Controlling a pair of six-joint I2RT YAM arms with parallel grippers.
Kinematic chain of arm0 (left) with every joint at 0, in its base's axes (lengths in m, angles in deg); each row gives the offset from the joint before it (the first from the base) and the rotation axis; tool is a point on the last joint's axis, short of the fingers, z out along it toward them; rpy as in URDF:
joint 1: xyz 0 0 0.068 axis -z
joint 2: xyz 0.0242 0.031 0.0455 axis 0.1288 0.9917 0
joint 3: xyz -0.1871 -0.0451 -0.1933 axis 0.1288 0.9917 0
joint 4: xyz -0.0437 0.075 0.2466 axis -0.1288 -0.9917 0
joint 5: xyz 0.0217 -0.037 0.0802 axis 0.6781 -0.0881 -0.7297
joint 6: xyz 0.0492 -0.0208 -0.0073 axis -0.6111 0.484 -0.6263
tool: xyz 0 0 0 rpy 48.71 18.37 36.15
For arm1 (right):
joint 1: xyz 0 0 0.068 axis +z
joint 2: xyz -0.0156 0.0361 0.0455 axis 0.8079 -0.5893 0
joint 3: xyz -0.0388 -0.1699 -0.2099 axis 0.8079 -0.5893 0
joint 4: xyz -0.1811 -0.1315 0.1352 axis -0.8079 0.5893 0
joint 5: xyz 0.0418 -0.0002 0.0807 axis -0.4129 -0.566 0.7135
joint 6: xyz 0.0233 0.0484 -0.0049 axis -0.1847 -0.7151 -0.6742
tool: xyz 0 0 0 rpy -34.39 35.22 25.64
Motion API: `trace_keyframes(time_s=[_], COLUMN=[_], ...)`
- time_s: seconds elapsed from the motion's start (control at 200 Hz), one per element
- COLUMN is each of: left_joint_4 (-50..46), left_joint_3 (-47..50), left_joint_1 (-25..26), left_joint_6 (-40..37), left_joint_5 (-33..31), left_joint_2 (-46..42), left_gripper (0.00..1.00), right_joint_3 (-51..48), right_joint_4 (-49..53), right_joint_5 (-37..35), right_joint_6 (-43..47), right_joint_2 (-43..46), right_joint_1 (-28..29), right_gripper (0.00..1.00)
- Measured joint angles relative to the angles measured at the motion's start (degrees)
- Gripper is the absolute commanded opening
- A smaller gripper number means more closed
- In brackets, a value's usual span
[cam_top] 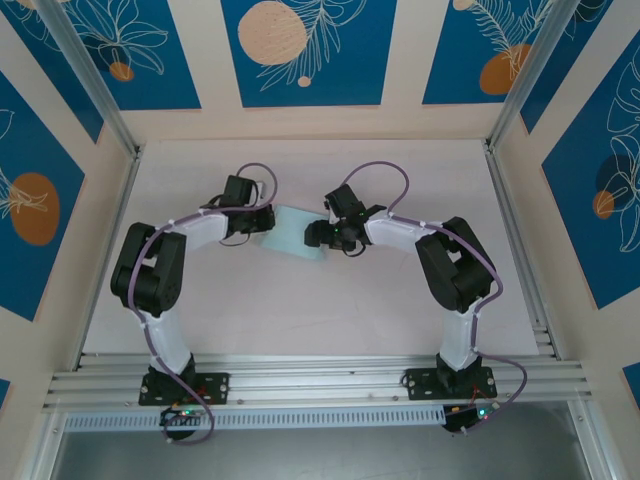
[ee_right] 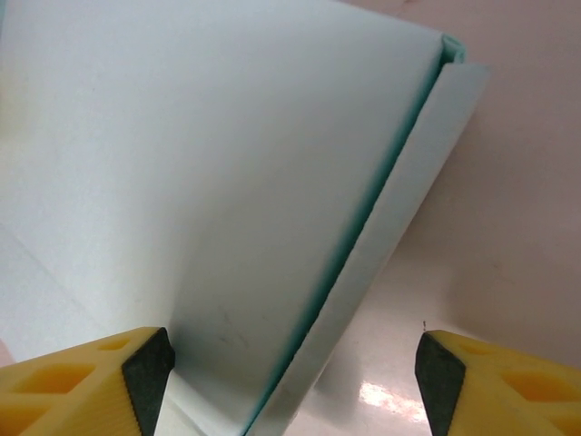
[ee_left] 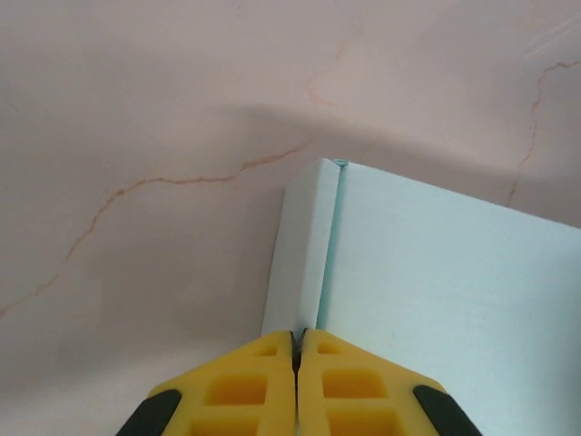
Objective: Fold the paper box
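The paper box (cam_top: 291,236) is seen in the top view just above the middle of the frame, lying on the counter (cam_top: 300,310) between the two grippers. It is made of pale light-blue card, and in the wrist views a broad flat panel is shown with a narrow folded strip along one edge, a thin seam running between them.

In the left wrist view, the left gripper (ee_left: 296,341) is found at the bottom centre, closed, its yellow fingers (ee_left: 245,391) pressed side by side. Their tips are set against the near end of the box's seam. Whether any card is nipped between them cannot be told.

In the right wrist view, the right gripper (ee_right: 295,363) is spread wide. One black-tipped yellow finger is seen at the lower left corner and the other at the lower right, with the folded edge of the box between them.

The counter is pale pinkish and smooth, crossed by thin brown veins like marble, and a glossy reflection is seen on it in the right wrist view. It is enclosed by cream walls (cam_top: 405,60) set with blue panels (cam_top: 310,60), on which white leaf outlines and orange and peach discs are drawn. Aluminium posts (cam_top: 90,80) are fitted at the corners, and a ribbed aluminium rail (cam_top: 320,380), to which both arm bases are bolted, is laid along the bottom of the frame.
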Motion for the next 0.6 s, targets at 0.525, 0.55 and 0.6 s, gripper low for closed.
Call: trace_keyframes(time_s=[0.525,0.55,0.6], left_joint_4=[3.76,3.93,4.15], left_joint_3=[-0.98,-0.98,-0.98], left_joint_1=[-3.78,-3.80,-3.89], left_joint_6=[2.40,2.67,3.02], left_joint_5=[8.00,8.13,8.28], left_joint_2=[2.95,2.97,3.13], left_gripper=[0.03,0.03,0.03], right_joint_3=[-5.73,-6.21,-6.99], right_joint_4=[-14.25,-15.41,-17.90], right_joint_5=[12.17,13.00,14.73], right_joint_6=[-8.70,-9.31,-10.40], right_joint_2=[0.02,0.02,-0.11], right_joint_1=[-4.28,-4.52,-5.07], right_gripper=[0.74,0.73,0.71])
